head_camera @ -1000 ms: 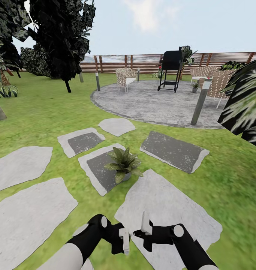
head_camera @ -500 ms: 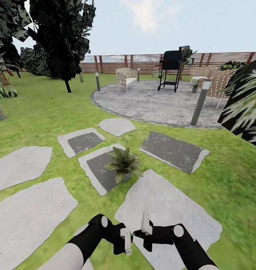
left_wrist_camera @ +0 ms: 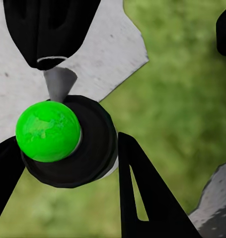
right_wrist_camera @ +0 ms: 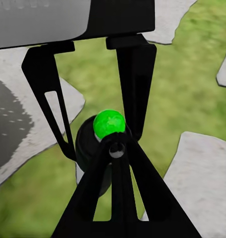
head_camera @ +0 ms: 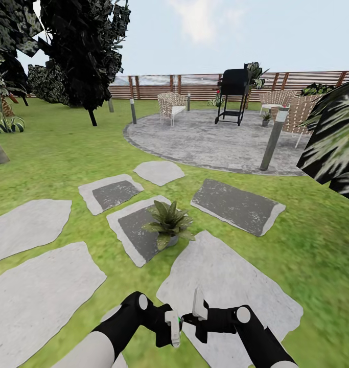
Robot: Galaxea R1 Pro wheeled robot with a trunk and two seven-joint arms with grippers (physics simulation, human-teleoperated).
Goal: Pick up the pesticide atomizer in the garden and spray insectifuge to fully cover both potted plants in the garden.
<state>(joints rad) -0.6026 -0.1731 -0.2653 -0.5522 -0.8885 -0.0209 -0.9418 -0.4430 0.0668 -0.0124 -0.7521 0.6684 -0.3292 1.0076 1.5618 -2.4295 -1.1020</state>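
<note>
The pesticide atomizer (head_camera: 175,327) stands upright in my left gripper (head_camera: 170,326), low in the head view. In the left wrist view its green dot (left_wrist_camera: 48,131) tops a dark round head, with a black finger (left_wrist_camera: 137,188) on each side. My right gripper (head_camera: 197,308) is right next to it, and in the right wrist view its two fingers (right_wrist_camera: 115,198) lie pressed together, their tip at the green dot (right_wrist_camera: 109,123). One potted plant (head_camera: 169,223) sits on a stepping stone just ahead of both grippers. A second small potted plant (head_camera: 266,118) stands far off on the patio.
Pale stepping stones (head_camera: 36,291) lie across the lawn around me. Beyond is the round stone patio (head_camera: 205,140) with a black grill (head_camera: 233,94), wicker chairs (head_camera: 170,106) and grey bollard lamps (head_camera: 274,137). Dark trees (head_camera: 82,51) stand at the left, a palm (head_camera: 335,143) at the right.
My left gripper has shifted slightly right with the atomizer, closer to the right gripper, and the green dot now shows between them. The camera has not moved.
</note>
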